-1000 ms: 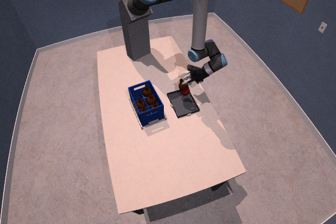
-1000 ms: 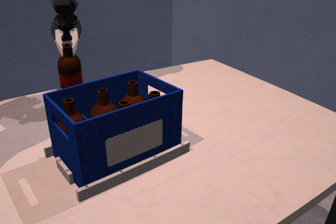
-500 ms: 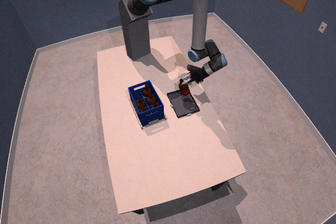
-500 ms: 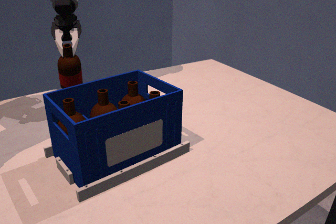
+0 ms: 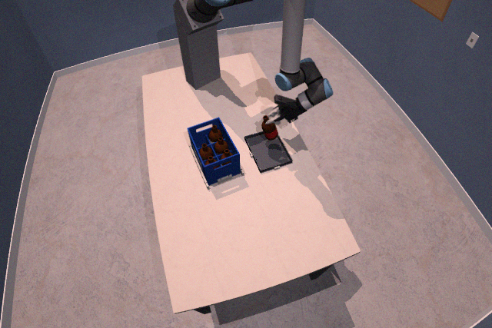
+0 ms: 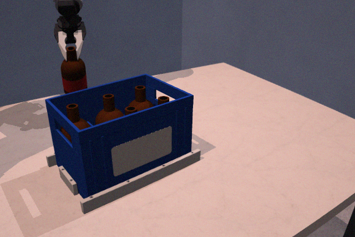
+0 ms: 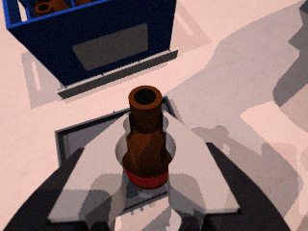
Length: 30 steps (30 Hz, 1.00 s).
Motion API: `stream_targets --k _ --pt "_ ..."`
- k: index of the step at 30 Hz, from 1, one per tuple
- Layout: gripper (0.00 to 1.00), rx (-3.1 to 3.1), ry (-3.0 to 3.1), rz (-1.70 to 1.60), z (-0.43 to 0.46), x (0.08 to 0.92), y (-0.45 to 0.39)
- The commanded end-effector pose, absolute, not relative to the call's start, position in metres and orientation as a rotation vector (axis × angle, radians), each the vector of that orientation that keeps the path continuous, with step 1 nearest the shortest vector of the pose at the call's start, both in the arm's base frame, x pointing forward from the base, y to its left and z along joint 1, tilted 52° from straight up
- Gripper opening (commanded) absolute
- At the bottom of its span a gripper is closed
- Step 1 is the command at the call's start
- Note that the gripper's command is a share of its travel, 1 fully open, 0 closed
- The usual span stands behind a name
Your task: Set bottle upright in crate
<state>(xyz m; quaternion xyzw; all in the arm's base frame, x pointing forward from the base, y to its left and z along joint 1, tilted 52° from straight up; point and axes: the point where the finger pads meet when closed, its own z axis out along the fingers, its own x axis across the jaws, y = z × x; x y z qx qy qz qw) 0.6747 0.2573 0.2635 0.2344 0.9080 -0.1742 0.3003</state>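
Observation:
A brown bottle with a red label (image 5: 270,130) (image 6: 74,70) (image 7: 146,154) hangs upright, neck up, above the tray's back part. My gripper (image 5: 268,120) (image 6: 72,56) (image 7: 146,113) is shut on its neck; the mouth shows above the fingertips. The black tray (image 5: 255,160) (image 7: 59,144) lies on the table with no bottle on it. The blue crate (image 5: 237,164) (image 6: 137,131) (image 7: 111,29) stands beside the tray, left of it in the top view. Several brown bottles stand upright in its compartments. The crate's far back-left compartment seems to hold none; its floor is hidden.
Grey rails (image 6: 143,180) (image 7: 120,74) lie on the table along the crate's base. The crate's raised walls and the standing bottles' necks (image 6: 108,102) are obstacles. The robot's pedestal (image 5: 201,54) stands at the table's back.

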Motion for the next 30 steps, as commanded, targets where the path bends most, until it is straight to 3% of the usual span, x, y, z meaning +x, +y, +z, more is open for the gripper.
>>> stream_targets --k 1,30 --pt "0.0 0.622 2.409 -0.461 0.263 0.676 0.258" --pt "0.0 0.622 2.409 -0.461 0.25 0.691 0.265"
